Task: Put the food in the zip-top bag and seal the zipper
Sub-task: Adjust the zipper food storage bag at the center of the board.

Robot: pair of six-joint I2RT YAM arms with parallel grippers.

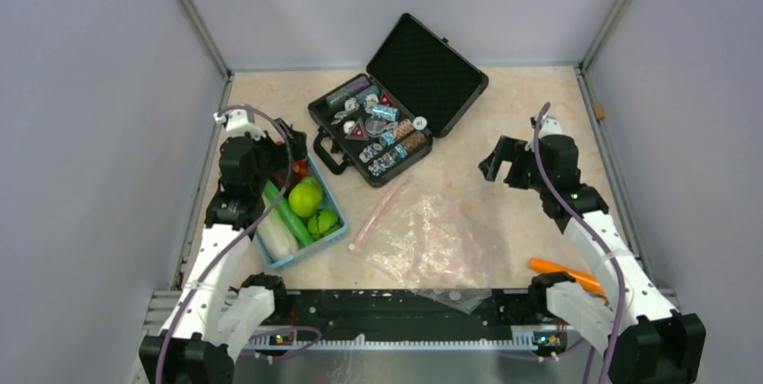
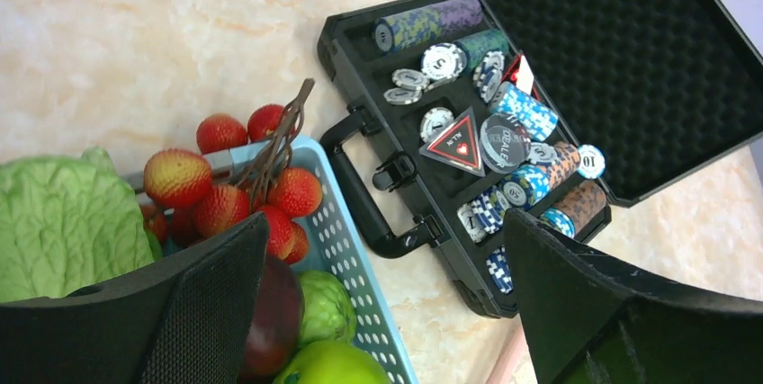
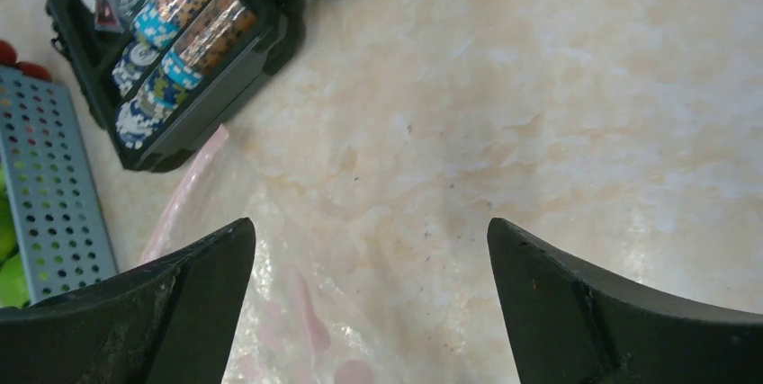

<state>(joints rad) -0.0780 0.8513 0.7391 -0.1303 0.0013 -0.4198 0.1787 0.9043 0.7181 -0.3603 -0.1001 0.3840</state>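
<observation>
While the left gripper (image 1: 288,143) is hovering over the basket (image 1: 337,236) holding the food (image 1: 305,197) at nine o'clock, its fingers are standing spread and empty. The right gripper (image 1: 502,161) is hanging wide and empty at three o'clock above the table (image 1: 531,105), and the zip-top bag (image 1: 423,240) is lying flat near six o'clock, its zipper (image 1: 378,211) probably unsealed, reaching toward the black case (image 1: 432,74).

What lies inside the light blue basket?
The basket holds a green apple, cucumber, white-green vegetable, leafy ball, red fruits and a dark purple piece. Anything beneath them is covered.
</observation>
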